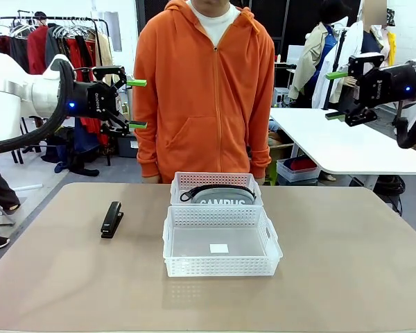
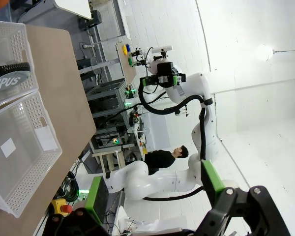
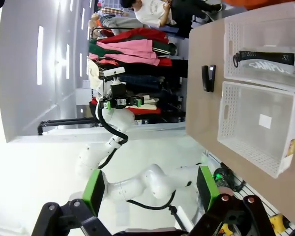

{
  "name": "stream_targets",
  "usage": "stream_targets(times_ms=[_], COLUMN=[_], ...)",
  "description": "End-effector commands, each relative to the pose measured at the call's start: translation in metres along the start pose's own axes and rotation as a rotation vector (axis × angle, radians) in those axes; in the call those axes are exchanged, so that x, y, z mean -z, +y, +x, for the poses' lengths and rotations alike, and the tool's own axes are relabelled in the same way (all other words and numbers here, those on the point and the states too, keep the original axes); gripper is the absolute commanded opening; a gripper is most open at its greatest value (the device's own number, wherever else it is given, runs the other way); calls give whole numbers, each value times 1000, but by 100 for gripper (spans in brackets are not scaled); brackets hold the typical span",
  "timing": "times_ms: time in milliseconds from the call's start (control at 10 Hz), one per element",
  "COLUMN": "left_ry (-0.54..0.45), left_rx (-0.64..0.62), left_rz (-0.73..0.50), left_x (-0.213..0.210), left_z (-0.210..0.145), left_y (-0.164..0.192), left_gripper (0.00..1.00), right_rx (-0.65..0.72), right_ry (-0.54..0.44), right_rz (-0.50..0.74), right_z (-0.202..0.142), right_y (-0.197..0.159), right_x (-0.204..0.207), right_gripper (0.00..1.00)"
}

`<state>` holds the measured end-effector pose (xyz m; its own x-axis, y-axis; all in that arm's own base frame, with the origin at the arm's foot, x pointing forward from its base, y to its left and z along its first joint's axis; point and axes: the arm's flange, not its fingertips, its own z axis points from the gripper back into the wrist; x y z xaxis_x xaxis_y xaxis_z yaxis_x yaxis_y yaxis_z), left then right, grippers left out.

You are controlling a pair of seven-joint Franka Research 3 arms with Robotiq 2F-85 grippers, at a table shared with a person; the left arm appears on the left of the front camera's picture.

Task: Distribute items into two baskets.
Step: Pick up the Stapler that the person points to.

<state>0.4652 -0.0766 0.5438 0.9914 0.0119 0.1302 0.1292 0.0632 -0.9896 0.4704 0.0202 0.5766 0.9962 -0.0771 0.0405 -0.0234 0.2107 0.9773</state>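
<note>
Two baskets sit in the middle of the beige tabletop [image 1: 333, 270], one right behind the other with their long sides close together. The far basket [image 1: 215, 177] holds the grey pencil case [image 1: 222, 198], which lies along its length. On the floor of the near basket [image 1: 222, 266] there is a small white sticker [image 1: 219, 248]. The black stapler [image 1: 112, 219] lies flat on the bare tabletop off to my left, well apart from both baskets.

My left pincer [image 1: 139, 104] hangs high above the tabletop's far left corner, released, its green pads spread wide. My right pincer [image 1: 335, 96] is high on the far right, equally released.

A person [image 1: 204, 90] in an orange hoodie stands at the far edge, directly behind the baskets. Behind them the room has a clothes rack [image 1: 55, 41] of red and dark garments on my left. On my right is a white table [image 1: 347, 146] with a crate [image 1: 298, 168] beneath it.

The near basket's rim hides the lower part of the pencil case, and its "CAMPUS" lettering shows just above that rim. In my left wrist view the frame edge cuts the case off, so only "MPUS" can be read. I cannot make out the person's hands behind the far basket.
</note>
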Motion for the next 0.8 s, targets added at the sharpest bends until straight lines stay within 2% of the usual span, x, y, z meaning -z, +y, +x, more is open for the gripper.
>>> stream_targets(times_ms=[0,100,700], left_ry=[0,0,0], left_rx=[2,2,2], left_rz=[-2,-2,-2], left_x=[0,0,0], left_z=[-2,-2,-2], left_y=[-1,-1,-1], left_gripper=[100,100,100], right_rx=[47,0,0], right_ry=[14,0,0], right_rz=[18,0,0], right_z=[0,0,0], right_y=[1,0,0], right_x=[7,0,0], right_gripper=[100,100,100])
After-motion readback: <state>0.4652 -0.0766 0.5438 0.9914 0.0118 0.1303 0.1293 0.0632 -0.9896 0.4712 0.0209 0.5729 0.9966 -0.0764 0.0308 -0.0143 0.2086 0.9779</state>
